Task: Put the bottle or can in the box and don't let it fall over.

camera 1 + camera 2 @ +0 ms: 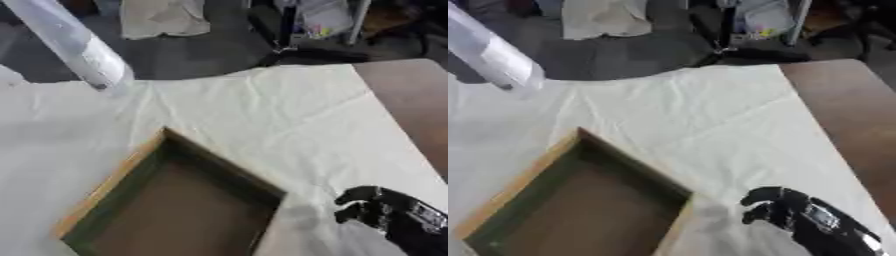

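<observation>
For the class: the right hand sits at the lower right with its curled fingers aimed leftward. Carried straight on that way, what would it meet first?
Probably the near right wall of the wooden box. Only wrinkled white cloth lies between it and the right hand, though depth is unclear.

The box [175,200] sits on the cloth [262,110], right hand [785,210] beside it.
</observation>
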Motion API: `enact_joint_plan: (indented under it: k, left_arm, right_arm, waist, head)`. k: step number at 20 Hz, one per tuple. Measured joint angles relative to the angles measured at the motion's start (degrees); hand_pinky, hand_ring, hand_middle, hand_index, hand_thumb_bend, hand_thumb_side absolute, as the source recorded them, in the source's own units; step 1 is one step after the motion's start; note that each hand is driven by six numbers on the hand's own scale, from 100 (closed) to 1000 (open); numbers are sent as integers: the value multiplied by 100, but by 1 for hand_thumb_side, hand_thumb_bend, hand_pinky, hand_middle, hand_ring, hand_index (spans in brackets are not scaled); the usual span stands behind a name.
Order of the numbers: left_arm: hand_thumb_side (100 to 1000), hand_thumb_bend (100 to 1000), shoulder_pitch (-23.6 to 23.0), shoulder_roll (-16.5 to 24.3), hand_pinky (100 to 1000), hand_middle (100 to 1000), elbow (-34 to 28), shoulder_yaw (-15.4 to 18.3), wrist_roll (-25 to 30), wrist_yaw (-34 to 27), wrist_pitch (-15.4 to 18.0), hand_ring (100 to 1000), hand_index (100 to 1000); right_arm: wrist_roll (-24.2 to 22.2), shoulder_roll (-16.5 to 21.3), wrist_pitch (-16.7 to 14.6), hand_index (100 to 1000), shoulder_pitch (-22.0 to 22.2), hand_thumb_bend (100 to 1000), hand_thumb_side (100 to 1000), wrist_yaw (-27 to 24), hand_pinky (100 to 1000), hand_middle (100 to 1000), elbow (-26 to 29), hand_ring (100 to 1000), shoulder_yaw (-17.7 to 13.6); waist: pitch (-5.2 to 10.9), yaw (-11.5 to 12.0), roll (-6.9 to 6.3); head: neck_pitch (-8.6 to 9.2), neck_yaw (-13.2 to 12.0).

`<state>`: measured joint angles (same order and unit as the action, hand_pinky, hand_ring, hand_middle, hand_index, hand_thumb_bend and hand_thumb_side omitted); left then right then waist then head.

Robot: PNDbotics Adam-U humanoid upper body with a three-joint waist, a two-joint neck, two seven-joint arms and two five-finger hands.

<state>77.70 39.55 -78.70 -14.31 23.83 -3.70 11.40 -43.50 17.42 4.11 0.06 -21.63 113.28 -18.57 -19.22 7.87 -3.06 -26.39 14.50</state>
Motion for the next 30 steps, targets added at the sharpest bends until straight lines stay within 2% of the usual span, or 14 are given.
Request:
enact_joint_plan:
  k: [6, 9, 12, 21, 30]
  left_arm:
    - [100, 100, 6, 35, 535, 281, -480, -175, -13, -430, -372, 208, 421]
    - [100, 100, 16, 37, 539, 284, -692, -271, -12, -601, -515, 211, 424]
    - [100, 100, 35, 37, 542, 287, -931, -387, -16, -742, -646, 215, 428]
    - [100, 100, -62, 31, 543, 289, -1378, -760, 40, -693, -913, 216, 429]
    - [100, 100, -353, 4, 547, 297, -1388, -1119, 223, -138, -819, 223, 436]
  right_arm:
    - [14, 60, 160, 836, 2, 100, 785, -220, 874, 771, 0, 720, -7]
    - [26, 104, 246, 836, -1, 100, 776, -353, 874, 771, 0, 720, -7]
    - [46, 110, 356, 836, -4, 100, 773, -441, 875, 771, 0, 720, -7]
    - [91, 157, 574, 835, -61, 100, 726, -727, 875, 770, 0, 719, -7]
    - [110, 156, 656, 836, -149, 100, 739, -846, 877, 770, 0, 719, -7]
  waist:
    - [191, 43, -42]
    - [330, 72, -64]
    - [374, 65, -81]
    - [519, -13, -103]
    - [530, -79, -71]
  head:
    - [-270, 123]
    - [-352, 170]
    - [-421, 202]
    - [-501, 226]
    - [-523, 199]
